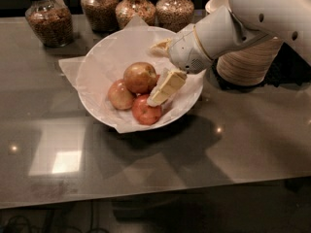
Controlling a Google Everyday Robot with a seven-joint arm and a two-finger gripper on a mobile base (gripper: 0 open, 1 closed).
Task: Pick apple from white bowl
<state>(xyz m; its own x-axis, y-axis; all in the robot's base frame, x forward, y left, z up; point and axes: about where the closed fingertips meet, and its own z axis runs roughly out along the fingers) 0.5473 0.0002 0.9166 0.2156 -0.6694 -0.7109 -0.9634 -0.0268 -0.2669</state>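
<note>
The apple (pixel 139 76), the largest one with golden-brown skin, lies in the middle of the white bowl (pixel 97 62), on top of smaller red apples (pixel 145 110). The bowl is lined with crinkled white paper. My gripper (pixel 163 68) reaches into the bowl from the right, just to the right of the apple and open. One cream finger (pixel 166 88) points down beside the apple, over a red apple. The other finger (pixel 160 46) is near the bowl's far rim. Nothing is held.
Several glass jars of grains (pixel 48 18) stand along the back of the dark glossy table. A stack of paper cups or plates (pixel 248 57) stands right of the bowl, under my arm. The table's front edge runs below.
</note>
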